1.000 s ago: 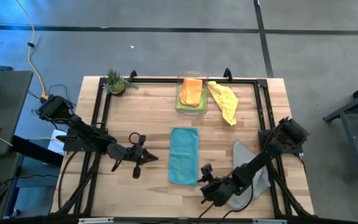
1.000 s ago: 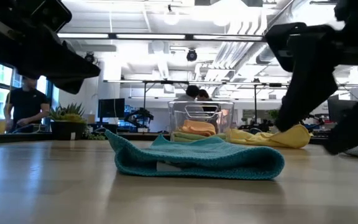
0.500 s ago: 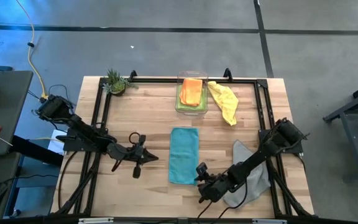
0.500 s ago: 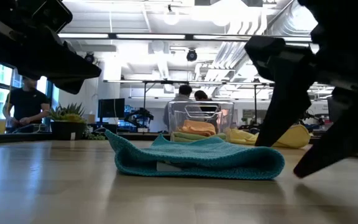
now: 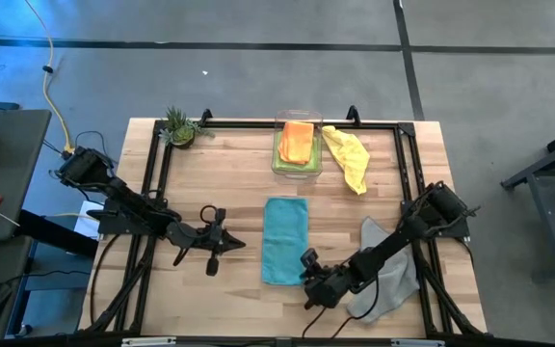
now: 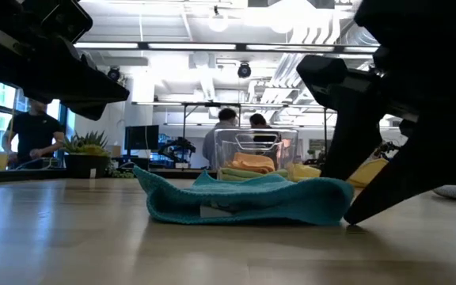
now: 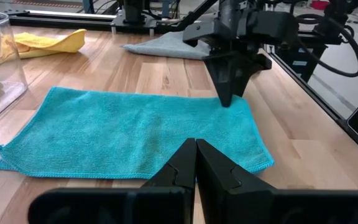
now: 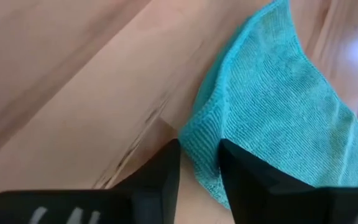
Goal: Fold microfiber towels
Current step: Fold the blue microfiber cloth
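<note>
Right tool [image 5: 308, 280] down at near right corner of teal towel [image 5: 286, 241], fingers [image 8: 166, 165] straddling the cloth edge, corner fabric between them; partly parted, closing on the towel corner, firm grip not confirmable. Same tool seen from left wrist view [image 7: 229, 93] tip touching the towel's far edge. Teal towel folded to a long rectangle, flat on wooden surface [image 5: 220, 173] at centre, between the two arms. Left tool [image 5: 222, 243] clenched, empty, hovering just beside the towel's left side, apart from it; fingers [image 7: 194, 163] pressed together in wrist view. Orange towel [image 5: 297, 141] on top of lime green towel [image 5: 281, 154] inside clear bin [image 5: 298, 120] at far edge of surface. Yellow towel [image 5: 348, 157] crumpled just beside bin, on its right, touching or nearly. Grey towel [image 5: 393, 270] lying loose near right front corner, partly under right arm. Small potted plant [image 5: 179, 125] at far left corner. Person in dark shirt [image 6: 35, 131] in room at left, more people behind bin in low view.
</note>
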Tool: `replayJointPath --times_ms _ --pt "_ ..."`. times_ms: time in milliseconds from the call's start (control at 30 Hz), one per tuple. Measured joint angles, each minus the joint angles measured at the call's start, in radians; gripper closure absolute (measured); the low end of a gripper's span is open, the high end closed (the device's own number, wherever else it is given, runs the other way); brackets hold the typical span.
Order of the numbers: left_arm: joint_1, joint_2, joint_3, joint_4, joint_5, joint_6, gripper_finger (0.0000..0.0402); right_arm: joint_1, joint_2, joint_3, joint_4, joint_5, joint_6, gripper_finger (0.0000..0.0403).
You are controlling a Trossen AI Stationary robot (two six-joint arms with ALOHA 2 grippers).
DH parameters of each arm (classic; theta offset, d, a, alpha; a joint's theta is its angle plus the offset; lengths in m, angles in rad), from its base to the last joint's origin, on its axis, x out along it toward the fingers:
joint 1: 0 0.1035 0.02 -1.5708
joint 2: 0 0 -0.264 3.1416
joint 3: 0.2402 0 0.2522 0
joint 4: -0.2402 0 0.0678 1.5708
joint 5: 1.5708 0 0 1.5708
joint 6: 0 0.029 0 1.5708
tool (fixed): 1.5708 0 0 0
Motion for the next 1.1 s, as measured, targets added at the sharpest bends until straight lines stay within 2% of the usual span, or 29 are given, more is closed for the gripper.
replayJointPath --times_ms 200,367,467,667,800,933,1100 --pt "0.000 0.000 0.000 0.000 -0.004 0.000 0.0401 -0.009 0.000 0.000 0.000 -0.040 -0.009 0.0327" --pt "0.000 0.000 0.000 -0.001 -0.009 0.000 0.0396 -0.003 0.000 0.000 0.016 -0.012 -0.014 0.0324" --pt "0.000 0.000 0.000 -0.007 -0.009 0.000 0.0387 0.006 0.000 0.000 0.010 0.007 -0.034 0.0301" --pt "0.000 0.000 0.000 -0.019 -0.010 -0.002 0.0371 0.007 -0.001 0.001 -0.008 0.012 -0.033 0.0231" --pt "0.000 0.000 0.000 -0.019 -0.010 -0.002 0.0369 0.008 -0.002 0.001 -0.014 0.014 -0.072 0.0211" --pt "0.000 0.000 0.000 -0.019 -0.010 -0.002 0.0370 0.020 -0.002 0.001 -0.020 0.016 -0.129 0.0222" --pt "0.000 0.000 0.000 -0.019 -0.010 -0.003 0.0371 0.034 -0.001 0.001 -0.026 0.027 -0.166 0.0268"
